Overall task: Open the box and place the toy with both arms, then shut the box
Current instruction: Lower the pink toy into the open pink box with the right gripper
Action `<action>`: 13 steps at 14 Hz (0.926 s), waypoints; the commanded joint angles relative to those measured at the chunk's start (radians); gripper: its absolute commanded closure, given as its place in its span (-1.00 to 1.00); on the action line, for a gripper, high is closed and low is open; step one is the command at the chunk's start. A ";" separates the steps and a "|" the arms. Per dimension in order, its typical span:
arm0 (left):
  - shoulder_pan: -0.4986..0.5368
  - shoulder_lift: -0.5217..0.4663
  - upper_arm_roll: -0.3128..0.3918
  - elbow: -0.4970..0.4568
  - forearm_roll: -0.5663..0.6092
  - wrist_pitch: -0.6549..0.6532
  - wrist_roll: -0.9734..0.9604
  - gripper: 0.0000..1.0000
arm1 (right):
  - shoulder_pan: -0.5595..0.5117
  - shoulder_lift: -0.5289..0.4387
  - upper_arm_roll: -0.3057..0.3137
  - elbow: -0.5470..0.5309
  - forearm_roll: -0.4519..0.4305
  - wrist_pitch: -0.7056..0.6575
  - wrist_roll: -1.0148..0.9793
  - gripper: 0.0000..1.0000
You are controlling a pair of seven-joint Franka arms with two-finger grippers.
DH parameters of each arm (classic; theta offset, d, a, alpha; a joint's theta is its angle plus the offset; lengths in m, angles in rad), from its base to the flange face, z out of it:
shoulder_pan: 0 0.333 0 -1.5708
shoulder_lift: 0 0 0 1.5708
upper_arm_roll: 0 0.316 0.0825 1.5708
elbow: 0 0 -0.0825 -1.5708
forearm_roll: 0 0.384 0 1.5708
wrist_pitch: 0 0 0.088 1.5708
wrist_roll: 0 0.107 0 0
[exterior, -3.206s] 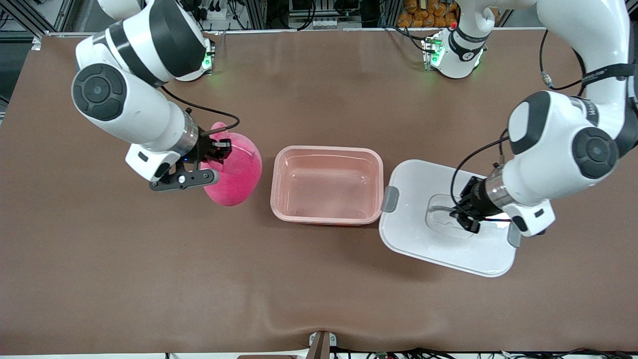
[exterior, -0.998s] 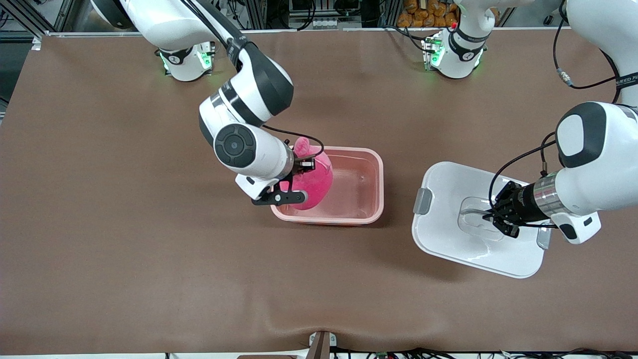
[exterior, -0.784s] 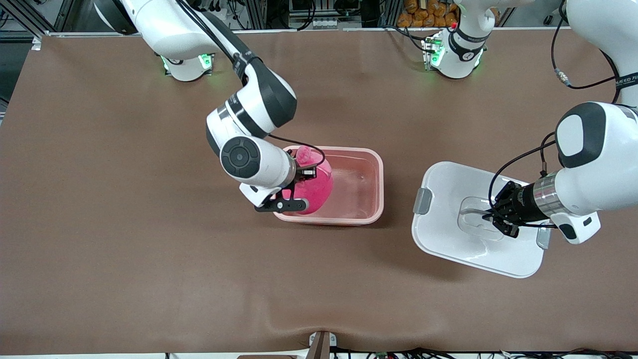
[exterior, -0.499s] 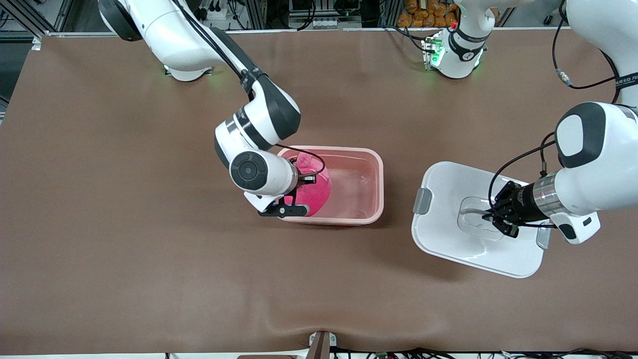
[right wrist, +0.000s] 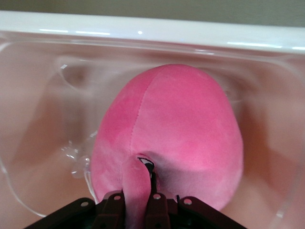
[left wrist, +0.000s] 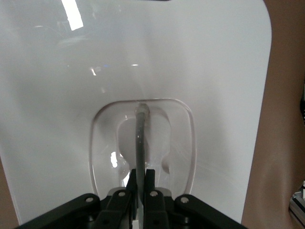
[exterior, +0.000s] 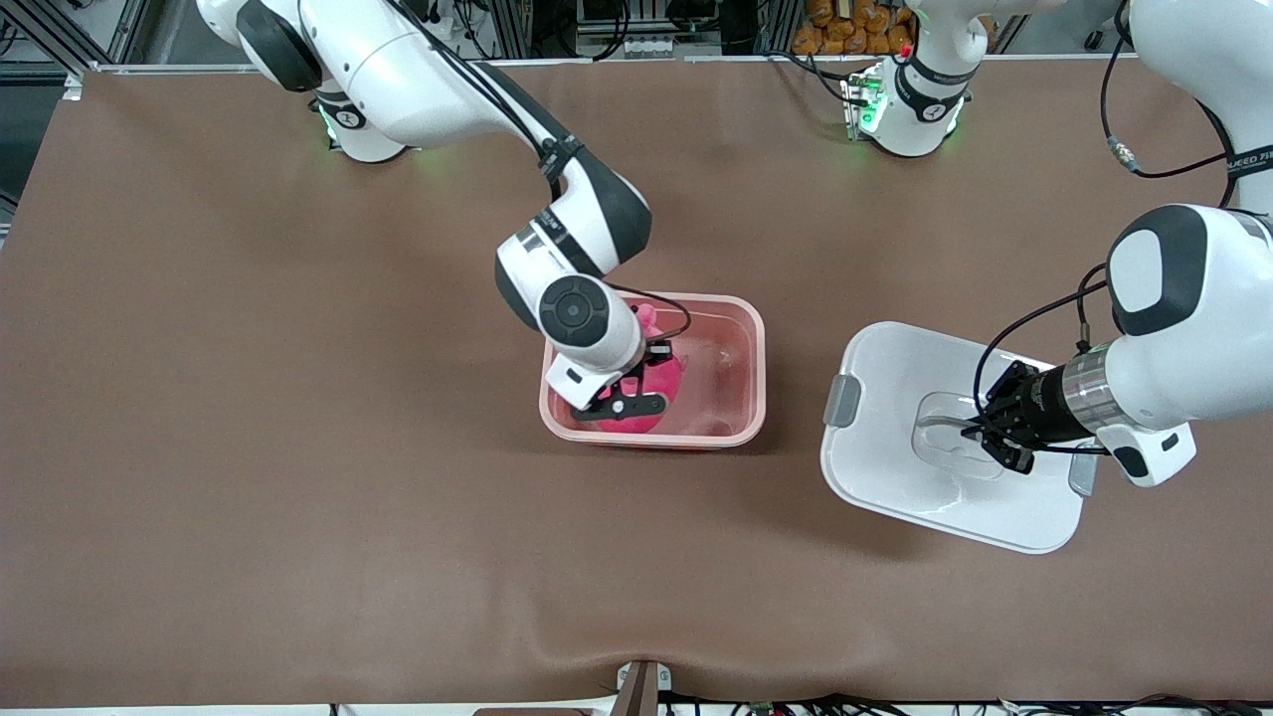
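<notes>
I see a brown desk [exterior: 298, 447] from above, with my two white arms reaching in from its upper edge. The pink box [exterior: 748, 328] sits open near the middle. My right claw [exterior: 636, 383] is lowered inside it, at the end toward the right arm, pinching a small flap of the pink plush toy [exterior: 661, 383]. In the right wrist view the toy [right wrist: 176, 133] hangs rounded from the claw [right wrist: 138, 200], the flap squeezed between the pressed-together fingers, with the box's translucent walls [right wrist: 38, 119] all around. I judge the toy is low in the box, but I cannot tell whether it rests on the bottom.

The white lid [exterior: 895, 477] is well apart from the box, toward the left arm's end of the desk. My left claw [exterior: 980, 438] is shut on the thin clear handle [exterior: 940, 426] in the lid's recess. The left wrist view shows the handle [left wrist: 140, 138] standing up as a narrow bar, nipped between the closed fingers. This arm waits, keeping the lid out of the way and ready to go back on.

My reading: the box is opened and the toy is nearly placed; letting go, then fitting the lid, remain.
</notes>
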 commanded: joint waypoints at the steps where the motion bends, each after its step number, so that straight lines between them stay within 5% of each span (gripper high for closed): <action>1: 0.012 -0.011 -0.006 -0.010 -0.026 -0.002 0.030 1.00 | 0.049 0.047 0.001 -0.002 -0.010 0.118 0.081 1.00; 9: 0.013 -0.014 -0.006 -0.012 -0.027 -0.003 0.045 1.00 | 0.121 0.134 -0.001 -0.004 -0.022 0.299 0.096 1.00; 10: 0.013 -0.014 -0.006 -0.012 -0.027 -0.002 0.045 1.00 | 0.122 0.134 -0.001 -0.004 -0.024 0.308 0.093 0.25; 11: 0.013 -0.014 -0.006 -0.012 -0.027 -0.002 0.047 1.00 | 0.122 0.134 -0.002 -0.005 -0.027 0.310 0.092 -0.99; 13: 0.013 -0.012 -0.006 -0.013 -0.027 -0.003 0.047 1.00 | 0.122 0.131 -0.002 -0.004 -0.068 0.310 0.093 -1.00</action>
